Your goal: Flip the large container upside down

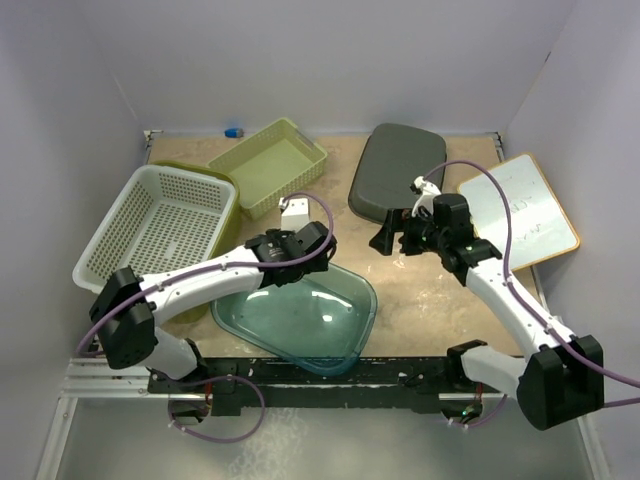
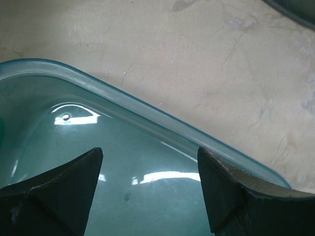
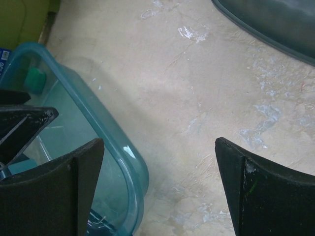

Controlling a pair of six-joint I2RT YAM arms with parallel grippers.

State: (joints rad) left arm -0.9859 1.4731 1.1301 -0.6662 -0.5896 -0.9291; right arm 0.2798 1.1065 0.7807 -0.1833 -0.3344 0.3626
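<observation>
- A white-walled booth encloses a scuffed tan table (image 1: 425, 300); both arms reach in from the bottom edge of the overhead view.
- The large container (image 1: 300, 320), clear teal plastic, sits lower centre with its open side apparently up, so the flip is not yet done.
- The left gripper (image 2: 150, 189) hangs over the container's upper rim, jaws spread and gripping nothing, seemingly lined up to take that edge.
- The right gripper (image 1: 393, 238), also spread and empty, hovers over bare table to the container's upper right, probably waiting to assist.
- A white basket (image 1: 160, 225), a green basket (image 1: 268, 165) and a dark lid (image 1: 395, 170) lie further back, clear of the container.
</observation>
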